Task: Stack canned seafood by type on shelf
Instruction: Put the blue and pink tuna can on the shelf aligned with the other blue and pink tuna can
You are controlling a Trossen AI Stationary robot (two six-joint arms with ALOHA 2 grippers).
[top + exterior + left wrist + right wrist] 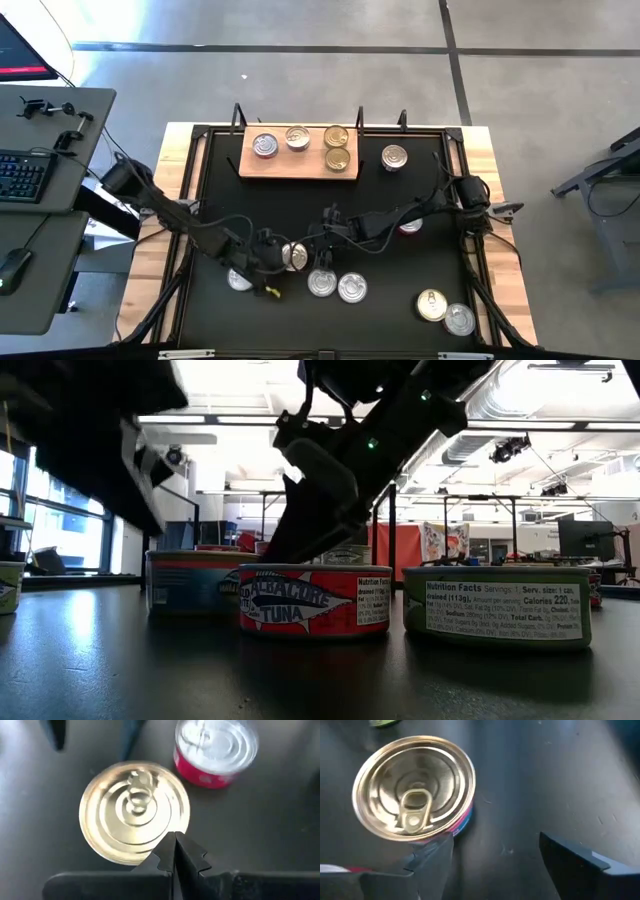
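The wooden shelf (297, 165) lies at the table's far side and carries several tins, silver-topped (265, 146) and gold-topped (339, 158). A gold-topped tin (295, 257) stands on the black table near the middle. My left gripper (272, 258) is shut, its tips at this tin's rim in the left wrist view (175, 851). My right gripper (328, 222) is open at the tin's other side; in the right wrist view (495, 840) the tin (412, 787) stands outside the gap, next to one finger. A red-sided tin (215, 750) stands close by. My left gripper's shut fingertips (172, 845) lie over the near rim (165, 832) of the gold-topped tin, which stands upright on the table; I cannot tell whether they touch it. My right gripper has one finger (432, 857) close beside the tin's side wall (462, 825); I cannot tell whether it touches.
Loose tins stand on the table: three near the front middle (240, 280) (321, 284) (352, 288), two at the front right (432, 305) (459, 320), one right of the shelf (395, 157), one red one under the right arm (408, 225). A black frame (200, 180) rims the table.
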